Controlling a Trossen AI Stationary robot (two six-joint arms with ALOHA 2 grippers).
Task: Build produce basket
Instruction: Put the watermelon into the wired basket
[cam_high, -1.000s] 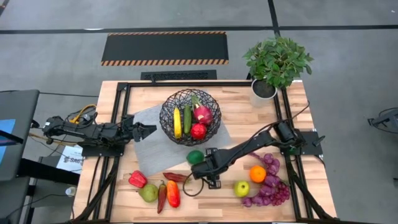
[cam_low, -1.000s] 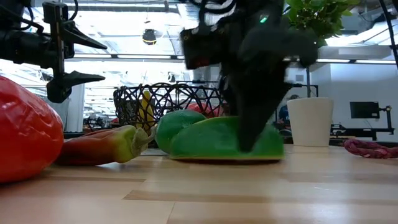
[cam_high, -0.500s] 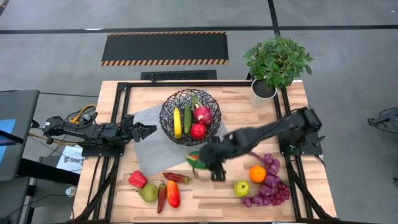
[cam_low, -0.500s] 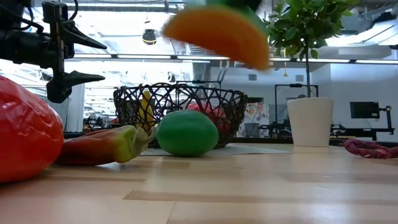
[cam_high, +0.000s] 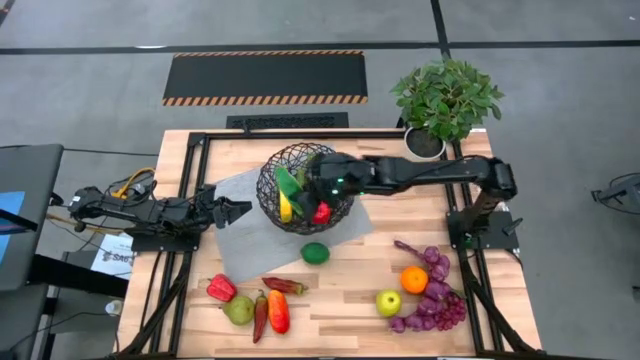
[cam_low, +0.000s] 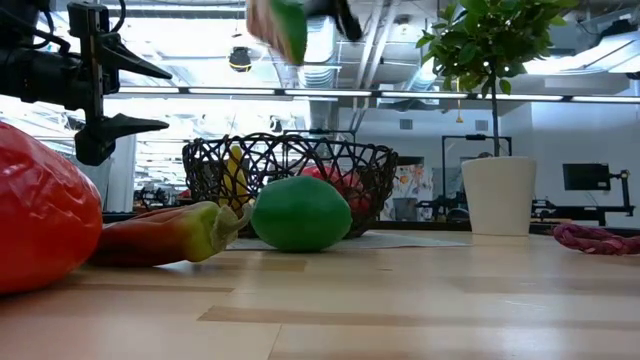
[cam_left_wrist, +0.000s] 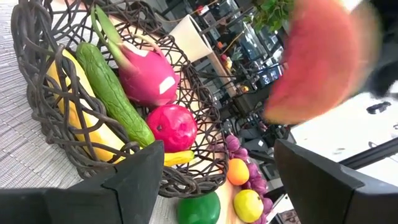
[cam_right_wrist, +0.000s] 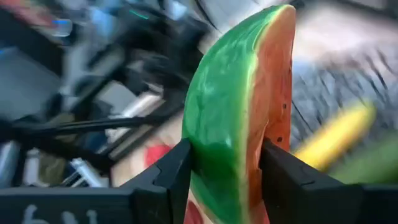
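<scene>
The black wire basket (cam_high: 263, 190) stands on a grey mat at the table's middle far part. It holds a banana (cam_left_wrist: 74, 118), a cucumber (cam_left_wrist: 112, 93), a dragon fruit (cam_left_wrist: 146, 74) and a red apple (cam_left_wrist: 173, 126). My right gripper (cam_high: 303, 186) is above the basket, shut on a watermelon slice (cam_right_wrist: 233, 106), which also shows blurred in the low view (cam_low: 285, 25). My left gripper (cam_high: 238, 210) waits open and empty, left of the basket. A lime (cam_high: 315, 252) lies on the table near the basket. My right gripper pinches the watermelon slice between its two fingers. One finger (cam_right_wrist: 177, 171) is on the green rind (cam_right_wrist: 211, 143), the other (cam_right_wrist: 283, 171) on the red cut face (cam_right_wrist: 273, 118). The slice stands on edge between the fingers, lifted clear above the basket.
Near right lie an orange (cam_high: 414, 279), a green apple (cam_high: 388, 302) and purple grapes (cam_high: 435, 295). Near left lie red peppers (cam_high: 270, 305) and a pear (cam_high: 238, 311). A potted plant (cam_high: 445, 100) stands at the far right corner.
My right gripper has lifted the watermelon slice off the table beside the lime and carried it up and toward the far edge, to above the basket. The slice has turned on edge. The lime has stayed in place.
</scene>
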